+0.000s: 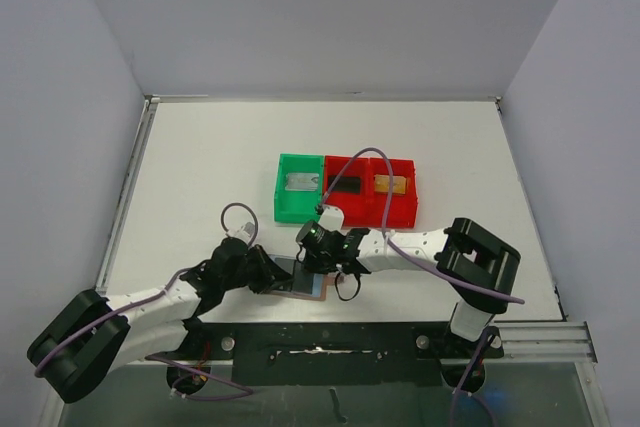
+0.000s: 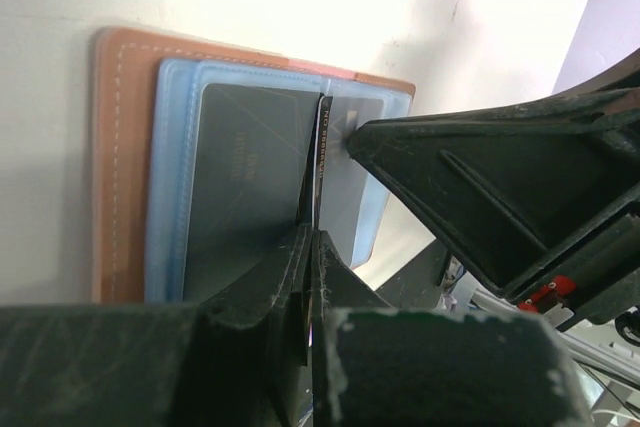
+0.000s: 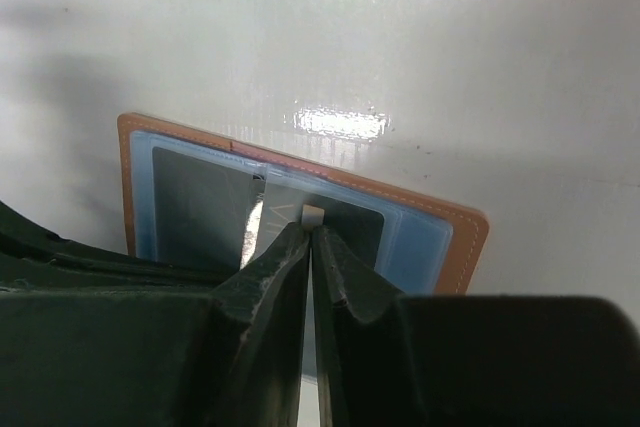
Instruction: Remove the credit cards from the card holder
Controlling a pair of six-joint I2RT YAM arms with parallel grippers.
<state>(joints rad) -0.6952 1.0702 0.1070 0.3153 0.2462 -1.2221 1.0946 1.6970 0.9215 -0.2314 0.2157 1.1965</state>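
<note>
The tan card holder [image 1: 318, 292] [image 2: 120, 147] [image 3: 460, 232] lies open near the front edge, its blue plastic sleeves up. A dark credit card [image 2: 245, 177] sits flat in one sleeve. At the holder's middle a thin dark leaf with small print [image 2: 320, 157] stands on edge. My left gripper [image 1: 278, 277] [image 2: 312, 235] is shut on its near end. My right gripper [image 1: 322, 265] [image 3: 312, 227] comes from the other side, its jaws almost together at a small pale patch on the sleeve beside the leaf. Its finger [image 2: 480, 177] is a little away from the leaf.
Behind the holder stand a green bin [image 1: 283, 209] with a silver-grey card [image 1: 298, 183] and a red two-part bin [image 1: 405, 212] with a black card [image 1: 345, 185] and a gold-tan card [image 1: 393, 185]. Purple cables loop over both arms. A metal rail runs along the front edge.
</note>
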